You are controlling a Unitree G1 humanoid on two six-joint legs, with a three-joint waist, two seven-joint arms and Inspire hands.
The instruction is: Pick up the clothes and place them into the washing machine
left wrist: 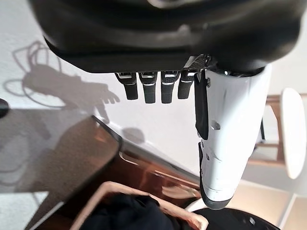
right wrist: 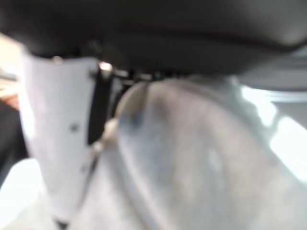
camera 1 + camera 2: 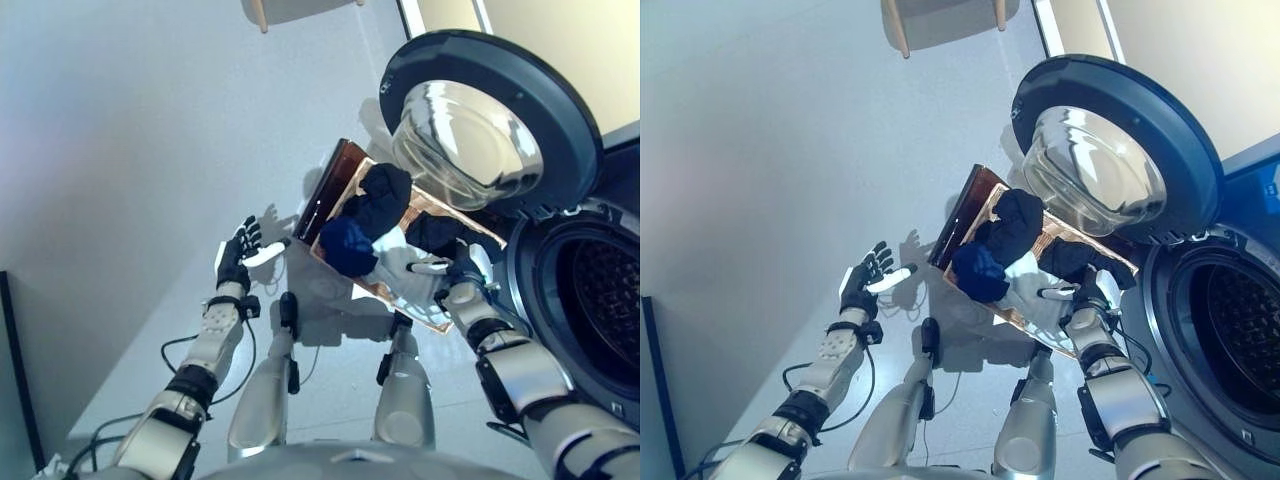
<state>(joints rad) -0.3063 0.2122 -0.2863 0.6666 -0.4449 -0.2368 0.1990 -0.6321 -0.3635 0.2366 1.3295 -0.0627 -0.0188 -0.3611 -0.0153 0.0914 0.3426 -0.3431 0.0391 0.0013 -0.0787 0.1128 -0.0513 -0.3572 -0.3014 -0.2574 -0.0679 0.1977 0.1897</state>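
A light brown basket stands on a low glossy brown table in front of the washing machine. It holds a black garment, a dark blue one, a white cloth and another black piece. My left hand hovers open to the left of the basket, touching nothing; its wrist view shows straight fingers above the basket's rim. My right hand is at the basket's near right side, against the black piece, its hold unclear. The washing machine's drum gapes on the right.
The round glass door of the machine swings wide open over the far right side of the basket. Wooden chair legs stand at the far end of the floor. A dark panel edge runs along the left.
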